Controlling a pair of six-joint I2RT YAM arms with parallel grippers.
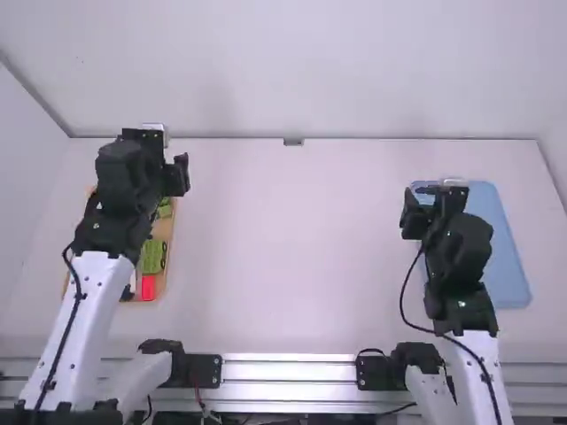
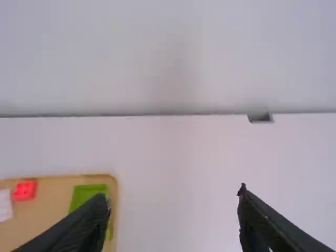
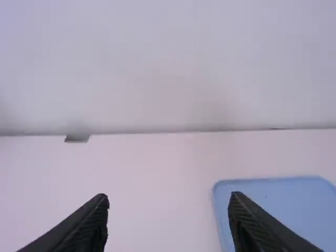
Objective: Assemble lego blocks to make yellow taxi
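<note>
In the high view my left gripper (image 1: pixel 175 175) hangs above the far end of a wooden tray (image 1: pixel 168 232) of blocks. Partly covered by that arm, the tray shows green blocks (image 1: pixel 152 258) and a red block (image 1: pixel 148 287). The left wrist view has the left gripper (image 2: pixel 173 210) open, with nothing between its fingers; beyond it lie a red block (image 2: pixel 24 190), a white piece (image 2: pixel 6 205) and a green block (image 2: pixel 86 195). Over the blue tray's left side is my right gripper (image 1: pixel 415 212); in its wrist view this gripper (image 3: pixel 169 212) is open and holds nothing.
A light blue tray (image 1: pixel 496 239) lies at the table's right side, partly under the right arm. A small grey fitting (image 1: pixel 293 142) sits at the table's far edge, against the back wall. White table surface (image 1: pixel 283 248) stretches between the two arms.
</note>
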